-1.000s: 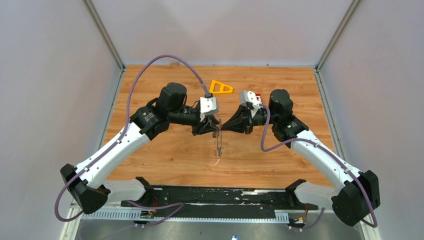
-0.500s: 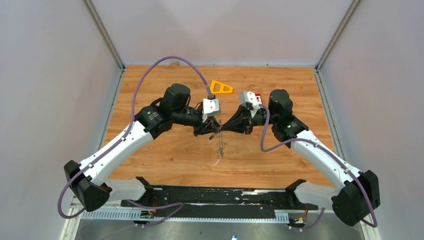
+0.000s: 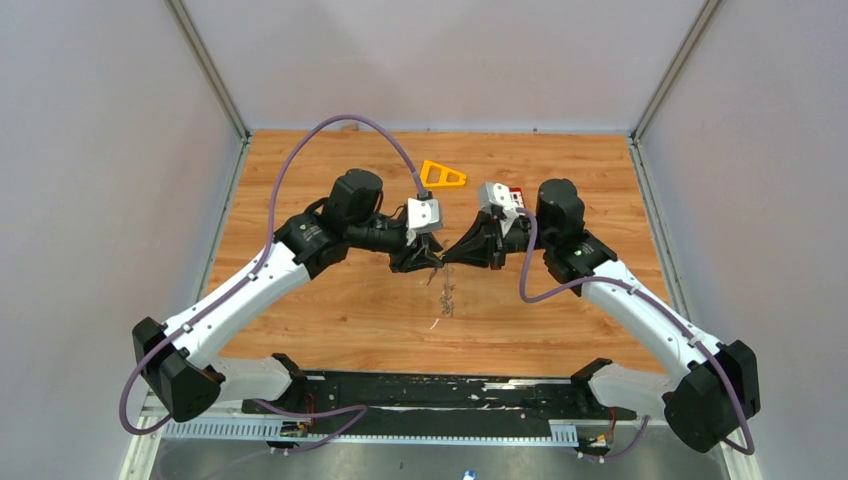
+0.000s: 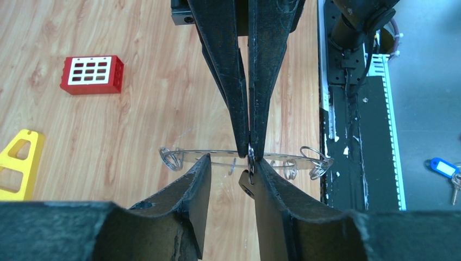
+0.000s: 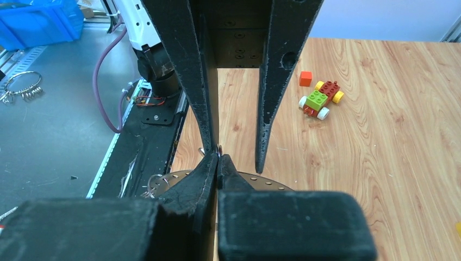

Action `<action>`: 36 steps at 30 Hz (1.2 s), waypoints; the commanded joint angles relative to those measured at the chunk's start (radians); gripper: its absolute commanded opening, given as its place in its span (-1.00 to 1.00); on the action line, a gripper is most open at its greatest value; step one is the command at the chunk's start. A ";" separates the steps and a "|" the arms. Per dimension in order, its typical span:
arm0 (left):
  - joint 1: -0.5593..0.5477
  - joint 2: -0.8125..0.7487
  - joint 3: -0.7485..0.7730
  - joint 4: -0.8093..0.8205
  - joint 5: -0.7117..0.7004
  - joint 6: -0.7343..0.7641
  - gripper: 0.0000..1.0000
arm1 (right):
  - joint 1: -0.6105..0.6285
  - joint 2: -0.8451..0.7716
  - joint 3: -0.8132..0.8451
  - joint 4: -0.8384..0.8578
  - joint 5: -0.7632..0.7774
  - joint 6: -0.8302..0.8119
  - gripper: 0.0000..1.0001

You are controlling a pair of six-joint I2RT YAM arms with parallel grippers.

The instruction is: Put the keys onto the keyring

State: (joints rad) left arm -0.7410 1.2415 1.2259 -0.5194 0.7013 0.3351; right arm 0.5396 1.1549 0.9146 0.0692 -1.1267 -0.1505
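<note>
Keyring (image 5: 263, 181) held aloft, pinched by pressed-together right jaws; left jaws spread near it; threading apparently unfinished.

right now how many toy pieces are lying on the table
4: orange triangular frame far centre, red keypad block right of it, orange cube beside a brick car in the right wrist view; more may be hidden.

Near side of the orange triangular frame (image 3: 441, 175), over the wooden table (image 3: 300, 180): left gripper (image 3: 430, 262) and right gripper (image 3: 447, 260) tip to tip; nearer still, the keyring (image 3: 444, 295), thin and faint. Right of the frame, a red block (image 3: 516, 196).
</note>
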 commanded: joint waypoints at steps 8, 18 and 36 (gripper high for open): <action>0.002 -0.049 -0.011 -0.001 -0.043 0.055 0.00 | -0.004 -0.029 0.017 0.045 0.004 -0.032 -1.00; 0.001 -0.126 -0.008 -0.032 -0.116 0.113 0.44 | -0.003 -0.021 0.019 0.034 0.013 -0.048 -1.00; 0.002 -0.053 -0.019 0.075 0.016 0.138 -0.22 | -0.003 -0.020 0.019 0.035 -0.004 -0.041 -1.00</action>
State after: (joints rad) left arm -0.7380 1.1820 1.2041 -0.5045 0.6662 0.4549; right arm 0.5396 1.1549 0.9142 0.0635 -1.1088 -0.1818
